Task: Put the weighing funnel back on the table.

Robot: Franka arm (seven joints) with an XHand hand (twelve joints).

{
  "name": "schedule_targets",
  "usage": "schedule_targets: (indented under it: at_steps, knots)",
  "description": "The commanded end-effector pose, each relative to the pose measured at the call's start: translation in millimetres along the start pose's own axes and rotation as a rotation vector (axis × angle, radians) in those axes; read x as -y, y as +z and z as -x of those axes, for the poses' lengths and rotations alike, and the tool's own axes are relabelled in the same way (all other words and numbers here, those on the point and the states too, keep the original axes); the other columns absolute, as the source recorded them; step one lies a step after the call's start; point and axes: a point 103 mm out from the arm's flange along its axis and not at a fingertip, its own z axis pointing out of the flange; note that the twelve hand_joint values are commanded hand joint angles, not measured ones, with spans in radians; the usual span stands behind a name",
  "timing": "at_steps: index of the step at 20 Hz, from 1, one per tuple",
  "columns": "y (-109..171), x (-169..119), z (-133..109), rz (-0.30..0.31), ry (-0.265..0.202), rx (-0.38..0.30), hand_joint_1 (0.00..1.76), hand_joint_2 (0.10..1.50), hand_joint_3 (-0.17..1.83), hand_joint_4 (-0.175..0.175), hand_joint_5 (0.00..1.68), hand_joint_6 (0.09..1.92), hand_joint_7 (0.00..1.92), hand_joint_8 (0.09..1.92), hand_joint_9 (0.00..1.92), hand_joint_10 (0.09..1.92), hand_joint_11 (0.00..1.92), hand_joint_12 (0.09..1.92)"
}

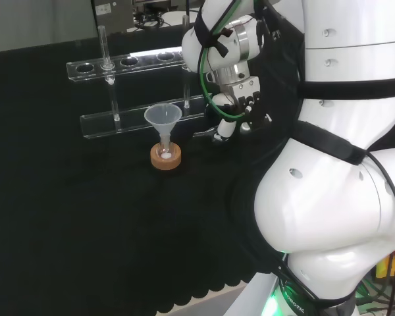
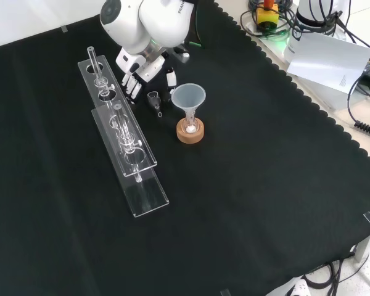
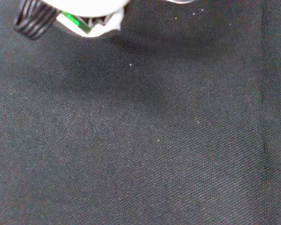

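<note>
Black cloth [image 2: 246, 203] open toward scalloped edge, weighing funnel [image 2: 155, 98] between rack [image 2: 126, 139] and funnel [image 2: 189, 98], below hand [image 2: 142, 73], cannot tell whether held.

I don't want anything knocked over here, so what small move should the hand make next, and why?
Probably lift the hand straight up, slowly. I can't tell whether the weighing funnel lies free on the cloth or is held by the fingers, and the funnel stands close, so a sideways pull might knock either.
</note>
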Motion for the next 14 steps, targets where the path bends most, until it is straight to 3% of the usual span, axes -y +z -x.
schedule_targets:
  at_steps: [1,7,14]
  knots:
    - [-27.0,26.2,5.6,0.056,0.024,0.013,0.88,0.59,0.7,-0.045,0.34,0.26,0.21,0.68,0.45,0.65,0.27,1.34]
    - [-62.8,67.5,7.7,0.119,0.066,0.036,0.87,0.6,0.69,-0.045,0.36,0.21,0.23,0.68,0.45,0.65,0.27,1.34]
    - [-102.5,110.3,0.7,0.16,0.073,0.066,0.87,0.6,0.69,-0.046,0.34,0.18,0.26,0.68,0.46,0.65,0.27,1.34]
